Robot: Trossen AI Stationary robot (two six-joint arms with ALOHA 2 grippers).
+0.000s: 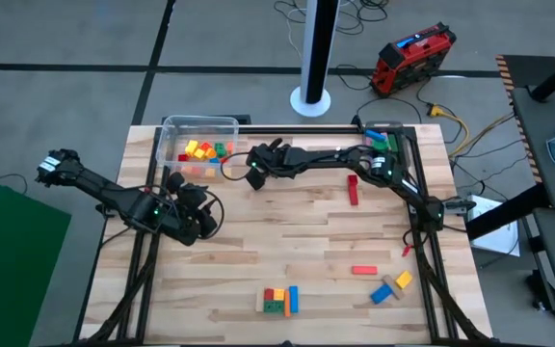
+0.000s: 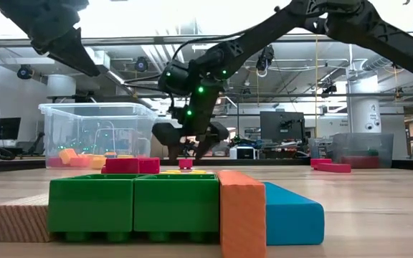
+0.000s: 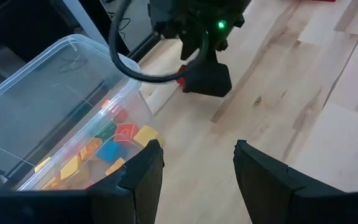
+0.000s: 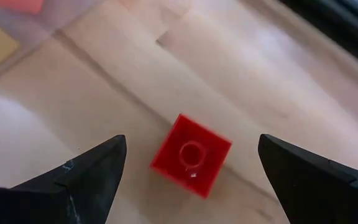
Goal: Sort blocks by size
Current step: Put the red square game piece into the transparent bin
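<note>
Right gripper [image 4: 191,168] hangs spread over a small red block [image 4: 191,154] beside the tub [image 1: 173,130], seemingly untouched; left gripper [image 3: 197,171] waits, fingers apart.

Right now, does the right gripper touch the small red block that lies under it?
Apart. In the right wrist view the right gripper is open, and the small red block lies on the wooden table between the fingers, with bare wood on both sides.
</note>
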